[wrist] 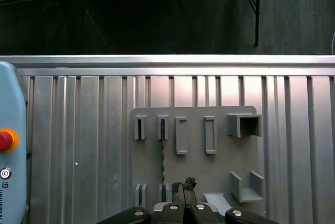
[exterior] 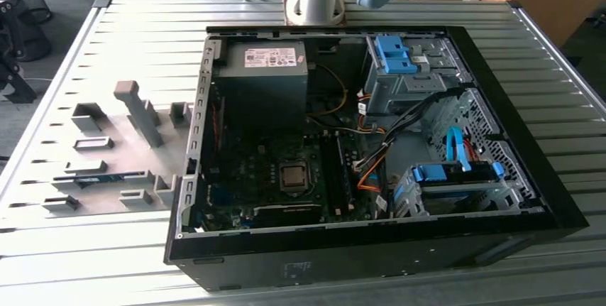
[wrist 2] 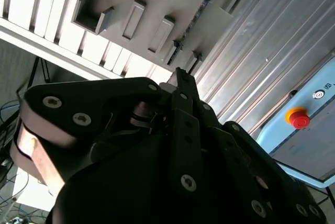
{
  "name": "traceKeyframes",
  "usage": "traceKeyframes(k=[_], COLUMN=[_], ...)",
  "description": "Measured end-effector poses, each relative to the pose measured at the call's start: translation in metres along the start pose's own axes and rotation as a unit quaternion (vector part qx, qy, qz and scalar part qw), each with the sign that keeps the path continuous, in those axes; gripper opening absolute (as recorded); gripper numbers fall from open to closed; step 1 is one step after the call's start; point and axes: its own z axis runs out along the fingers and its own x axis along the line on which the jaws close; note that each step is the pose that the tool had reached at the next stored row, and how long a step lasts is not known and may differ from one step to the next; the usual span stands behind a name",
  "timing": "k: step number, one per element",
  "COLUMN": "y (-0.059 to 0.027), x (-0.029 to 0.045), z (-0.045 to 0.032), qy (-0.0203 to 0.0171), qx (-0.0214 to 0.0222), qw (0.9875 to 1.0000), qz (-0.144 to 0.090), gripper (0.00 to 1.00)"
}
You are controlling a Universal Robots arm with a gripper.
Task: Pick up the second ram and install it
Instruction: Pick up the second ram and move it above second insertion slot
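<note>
The second ram (exterior: 98,177) is a thin blue-green stick standing on edge in a slotted holder on the grey fixture plate (exterior: 123,146), at the exterior view's left beside the open computer case. In the first wrist view the ram (wrist: 163,158) shows edge-on as a dark line between two slots. In the second wrist view the ram (wrist 2: 200,8) is a dark strip on the same plate. My gripper (wrist: 184,185) hangs well above the plate, a little to one side of the stick. Its fingers (wrist 2: 180,75) are closed together with nothing between them.
The open computer case (exterior: 530,203) fills the middle of the slatted metal table (exterior: 142,29). Inside it are the motherboard's dark memory slots (exterior: 333,167), a power supply (exterior: 263,72) and blue drive latches (exterior: 393,54). A pendant with a red stop button (wrist: 4,140) lies beside the table.
</note>
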Motion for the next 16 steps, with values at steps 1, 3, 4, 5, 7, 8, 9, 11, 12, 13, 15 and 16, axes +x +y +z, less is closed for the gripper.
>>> traceKeyframes(k=[1, 3, 4, 5, 7, 8, 9, 11, 12, 13, 15, 16], y=[0.0, 0.0, 0.0, 0.0, 0.0, 0.0, 0.0, 0.0, 0.0, 0.0, 0.0, 0.0], x=[0.0, 0.0, 0.0, 0.0, 0.0, 0.0, 0.0, 0.0, 0.0, 0.0, 0.0, 0.0], z=[0.0, 0.0001, 0.0002, 0.0002, 0.0002, 0.0002, 0.0002, 0.0002, 0.0002, 0.0002, 0.0002, 0.0002], qy=[0.0001, 0.0001, 0.0001, 0.0002, 0.0002, 0.0002, 0.0002, 0.0002, 0.0002, 0.0002, 0.0002, 0.0002], qx=[-0.0001, 0.0, 0.0, 0.0, 0.0, 0.0, 0.0, 0.0, 0.0, 0.0, 0.0, 0.0], qw=[1.0, 1.0, 1.0, 1.0, 1.0, 1.0, 1.0, 1.0, 1.0, 1.0, 1.0, 1.0], qz=[-0.003, -0.005, -0.005, -0.006, -0.006, -0.006, -0.006, -0.006, -0.006, -0.006, -0.006, -0.006], gripper=[0.1, 0.1, 0.1, 0.1, 0.1, 0.1, 0.1, 0.1, 0.1, 0.1, 0.1, 0.1])
